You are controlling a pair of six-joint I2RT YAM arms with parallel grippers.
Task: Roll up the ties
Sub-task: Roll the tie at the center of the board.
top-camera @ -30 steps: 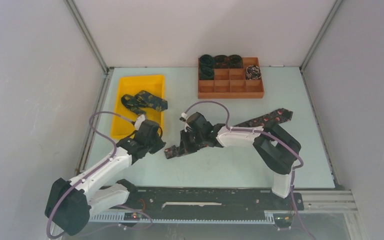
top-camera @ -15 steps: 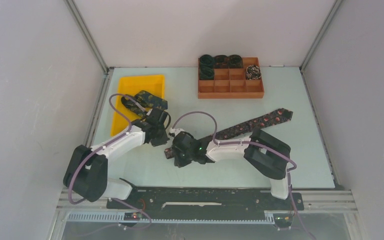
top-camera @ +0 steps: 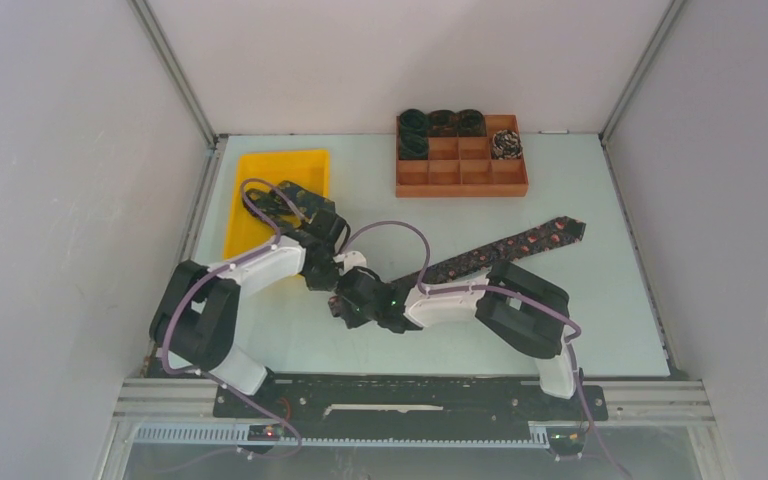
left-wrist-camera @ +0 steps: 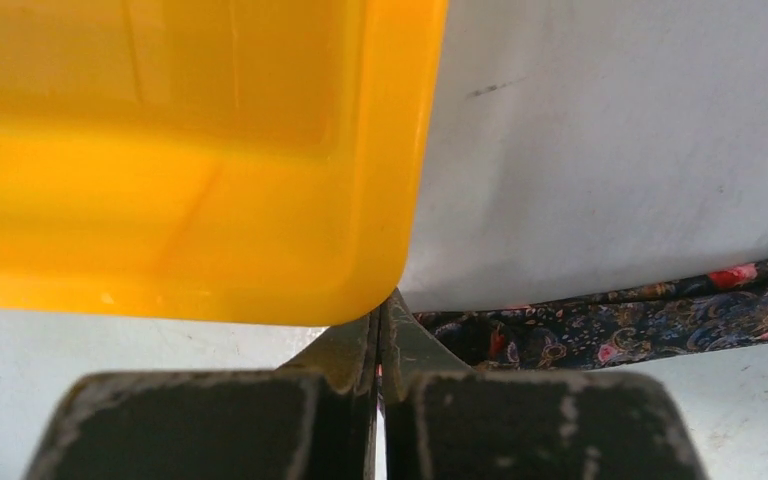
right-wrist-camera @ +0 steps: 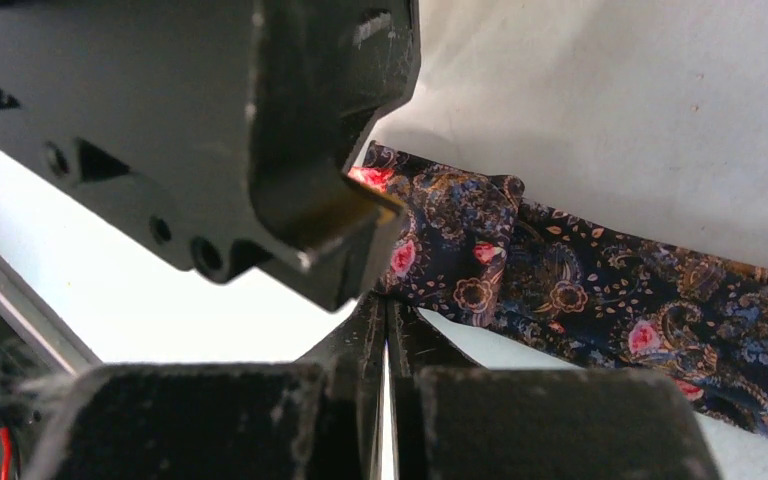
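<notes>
A long dark tie with red flowers lies diagonally across the table, its near end folded over by both grippers. My right gripper is shut, with its tips at the edge of that folded end. My left gripper is shut too. Its tips rest against the tie's end, just off the yellow tray's corner. One of the left gripper's fingers hangs over the fold in the right wrist view. A second tie lies loose in the yellow tray.
The yellow tray stands at the left, its corner close to the left fingers. An orange compartment box at the back holds several rolled ties. Lilac cables arc over both arms.
The left gripper has come down near the tray's corner. The right gripper has come down at the tie's end.
</notes>
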